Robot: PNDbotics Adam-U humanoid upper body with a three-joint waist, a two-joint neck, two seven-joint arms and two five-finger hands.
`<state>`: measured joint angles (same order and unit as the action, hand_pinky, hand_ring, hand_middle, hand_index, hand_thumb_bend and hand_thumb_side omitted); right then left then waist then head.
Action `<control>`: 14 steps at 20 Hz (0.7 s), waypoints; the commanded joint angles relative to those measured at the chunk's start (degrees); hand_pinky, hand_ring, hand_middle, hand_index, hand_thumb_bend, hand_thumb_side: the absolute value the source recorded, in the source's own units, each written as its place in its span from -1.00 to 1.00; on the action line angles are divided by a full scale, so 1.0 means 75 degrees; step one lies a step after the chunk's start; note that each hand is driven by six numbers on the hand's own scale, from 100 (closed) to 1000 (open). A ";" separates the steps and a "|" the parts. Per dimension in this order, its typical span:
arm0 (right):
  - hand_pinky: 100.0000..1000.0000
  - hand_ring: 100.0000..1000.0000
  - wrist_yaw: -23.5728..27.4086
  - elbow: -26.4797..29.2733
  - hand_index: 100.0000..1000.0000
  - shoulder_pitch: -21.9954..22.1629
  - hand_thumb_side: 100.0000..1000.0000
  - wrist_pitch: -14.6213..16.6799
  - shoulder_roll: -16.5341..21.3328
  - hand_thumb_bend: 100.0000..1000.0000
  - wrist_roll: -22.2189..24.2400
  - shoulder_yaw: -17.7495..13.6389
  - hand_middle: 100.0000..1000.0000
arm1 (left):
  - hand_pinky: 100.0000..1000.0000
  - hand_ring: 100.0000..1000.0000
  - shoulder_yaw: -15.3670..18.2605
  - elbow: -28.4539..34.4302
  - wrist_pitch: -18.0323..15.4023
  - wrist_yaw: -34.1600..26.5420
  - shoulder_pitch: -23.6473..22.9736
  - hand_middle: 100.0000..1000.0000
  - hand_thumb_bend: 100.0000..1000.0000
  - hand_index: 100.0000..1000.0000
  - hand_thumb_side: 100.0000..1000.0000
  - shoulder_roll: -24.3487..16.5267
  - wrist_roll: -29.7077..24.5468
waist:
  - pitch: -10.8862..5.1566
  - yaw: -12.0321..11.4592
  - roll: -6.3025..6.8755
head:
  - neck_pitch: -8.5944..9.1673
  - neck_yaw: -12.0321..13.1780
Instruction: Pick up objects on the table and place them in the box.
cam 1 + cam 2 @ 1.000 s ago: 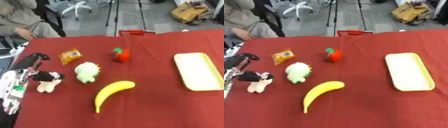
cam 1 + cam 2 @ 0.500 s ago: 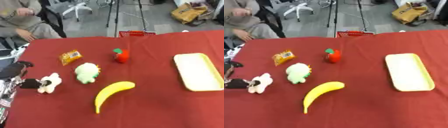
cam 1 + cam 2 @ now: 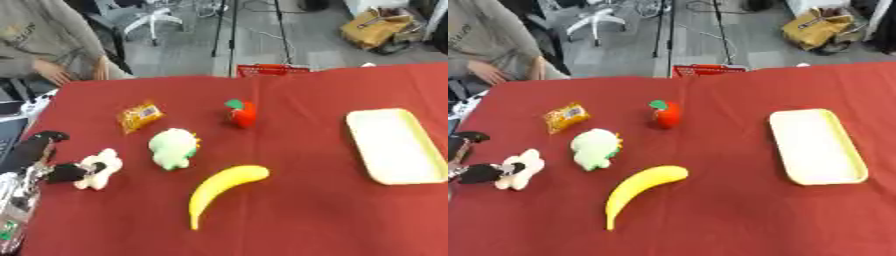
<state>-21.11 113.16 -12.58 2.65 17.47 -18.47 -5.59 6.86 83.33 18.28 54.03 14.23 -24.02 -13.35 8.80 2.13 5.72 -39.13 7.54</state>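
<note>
The left hand's dark fingers touch the white plush at its left side, near the bench's left edge; whether they pinch it I cannot tell. The arm comes up from the lower-left corner. Right of the plush lie a green toy, a banana, an orange packet and a red fruit. Open cloth separates these from the tray at the right edge.
</note>
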 commanded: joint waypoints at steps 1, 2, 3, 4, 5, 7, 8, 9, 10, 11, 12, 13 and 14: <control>0.10 0.15 0.0023 0.0191 0.41 -0.0076 0.26 0.0002 0.0103 -0.66 0.0025 -0.0002 0.14 | 0.46 0.58 -0.0096 -0.0201 -0.0204 -0.0162 0.0243 0.53 0.68 0.68 -0.11 -0.0100 0.0081 | -0.0234 0.0007 -0.0004 | 0.0091 0.0020; 0.10 0.15 0.0024 0.0191 0.41 -0.0078 0.26 0.0001 0.0102 -0.66 0.0027 -0.0001 0.14 | 0.47 0.59 -0.0120 -0.0249 -0.0231 -0.0163 0.0284 0.53 0.67 0.68 -0.12 -0.0087 0.0061 | -0.0232 0.0008 -0.0008 | 0.0093 0.0020; 0.10 0.15 0.0025 0.0191 0.41 -0.0081 0.26 0.0002 0.0101 -0.66 0.0028 0.0000 0.14 | 0.48 0.59 -0.0161 -0.0297 -0.0250 -0.0143 0.0312 0.53 0.66 0.68 -0.12 -0.0088 -0.0024 | -0.0231 0.0010 -0.0012 | 0.0097 0.0022; 0.10 0.15 0.0026 0.0191 0.41 -0.0082 0.26 0.0004 0.0101 -0.66 0.0028 -0.0001 0.14 | 0.48 0.59 -0.0182 -0.0320 -0.0259 -0.0111 0.0335 0.53 0.66 0.68 -0.12 -0.0091 -0.0119 | -0.0231 0.0010 -0.0014 | 0.0099 0.0021; 0.10 0.15 0.0025 0.0191 0.41 -0.0081 0.26 0.0003 0.0103 -0.66 0.0026 -0.0004 0.14 | 0.50 0.59 -0.0200 -0.0350 -0.0248 -0.0053 0.0333 0.53 0.64 0.68 -0.13 -0.0106 -0.0256 | -0.0230 0.0011 -0.0015 | 0.0100 0.0021; 0.10 0.15 0.0025 0.0191 0.41 -0.0075 0.26 0.0001 0.0106 -0.66 0.0022 -0.0009 0.14 | 0.51 0.59 -0.0198 -0.0359 -0.0200 0.0103 0.0321 0.53 0.63 0.68 -0.14 -0.0125 -0.0530 | -0.0231 0.0009 -0.0015 | 0.0096 0.0022; 0.10 0.15 0.0025 0.0191 0.41 -0.0073 0.26 -0.0001 0.0106 -0.66 0.0020 -0.0009 0.14 | 0.51 0.59 -0.0188 -0.0343 -0.0178 0.0179 0.0316 0.53 0.63 0.68 -0.14 -0.0126 -0.0638 | -0.0232 0.0007 -0.0015 | 0.0094 0.0023; 0.10 0.15 0.0024 0.0191 0.41 -0.0071 0.26 -0.0002 0.0106 -0.66 0.0020 -0.0010 0.14 | 0.49 0.58 -0.0162 -0.0332 -0.0145 0.0238 0.0291 0.52 0.63 0.67 -0.16 -0.0121 -0.0716 | -0.0232 -0.0001 -0.0016 | 0.0097 0.0017; 0.10 0.15 0.0023 0.0191 0.41 -0.0070 0.26 -0.0003 0.0105 -0.66 0.0019 -0.0011 0.14 | 0.49 0.58 -0.0141 -0.0319 -0.0117 0.0279 0.0271 0.52 0.63 0.67 -0.16 -0.0114 -0.0769 | -0.0233 -0.0006 -0.0017 | 0.0099 0.0012; 0.10 0.15 0.0022 0.0191 0.41 -0.0071 0.26 -0.0003 0.0105 -0.66 0.0018 -0.0010 0.14 | 0.48 0.56 -0.0122 -0.0317 -0.0086 0.0317 0.0249 0.52 0.63 0.67 -0.16 -0.0105 -0.0805 | -0.0233 -0.0015 -0.0020 | 0.0102 0.0011; 0.10 0.15 0.0022 0.0191 0.41 -0.0071 0.26 -0.0004 0.0105 -0.66 0.0018 -0.0010 0.14 | 0.48 0.56 -0.0111 -0.0318 -0.0061 0.0354 0.0238 0.52 0.63 0.67 -0.16 -0.0096 -0.0827 | -0.0233 -0.0021 -0.0023 | 0.0104 0.0012; 0.10 0.15 0.0022 0.0191 0.41 -0.0071 0.26 -0.0004 0.0105 -0.66 0.0020 -0.0008 0.14 | 0.47 0.56 -0.0101 -0.0322 -0.0042 0.0380 0.0231 0.52 0.63 0.67 -0.16 -0.0086 -0.0836 | -0.0232 -0.0026 -0.0025 | 0.0107 0.0012; 0.10 0.15 0.0021 0.0191 0.41 -0.0071 0.26 -0.0003 0.0104 -0.66 0.0022 -0.0007 0.14 | 0.47 0.56 -0.0096 -0.0327 -0.0029 0.0395 0.0228 0.52 0.63 0.67 -0.16 -0.0079 -0.0835 | -0.0232 -0.0029 -0.0027 | 0.0109 0.0012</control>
<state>-21.11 113.16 -12.58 2.62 17.47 -18.35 -5.59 5.48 80.22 17.90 56.53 15.60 -23.57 -19.33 8.80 2.01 5.72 -38.77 7.60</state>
